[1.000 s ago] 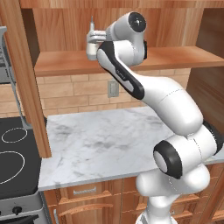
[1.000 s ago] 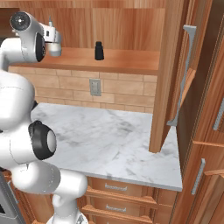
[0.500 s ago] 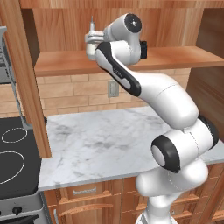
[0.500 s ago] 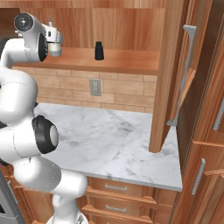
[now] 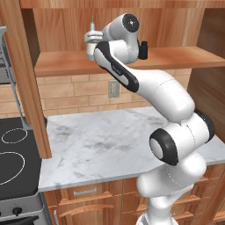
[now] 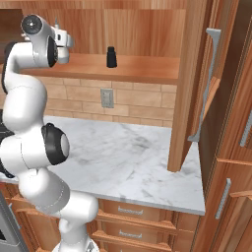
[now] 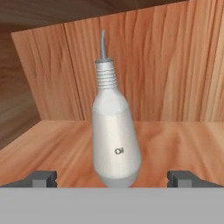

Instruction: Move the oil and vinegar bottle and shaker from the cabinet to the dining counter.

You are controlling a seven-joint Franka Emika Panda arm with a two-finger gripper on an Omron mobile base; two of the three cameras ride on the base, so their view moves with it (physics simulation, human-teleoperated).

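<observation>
With its fingers spread wide, the tool [image 7: 113,178] sits low centre of the hand view, one fingertip [image 7: 43,178] either side of the bottle [image 7: 114,138], not touching it. Bottle stands upright on the cabinet [image 5: 110,61] shelf, upper left of the left base view. Black shaker [image 6: 111,57] upright on same shelf, well apart, top centre of the right base view. Marble worktop [image 5: 110,145] below.

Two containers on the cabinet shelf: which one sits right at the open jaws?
The oil and vinegar bottle, pale, pear-shaped, thin spout, centred between the fingertips. The small black shaker stands apart, farther along the shelf.
</observation>
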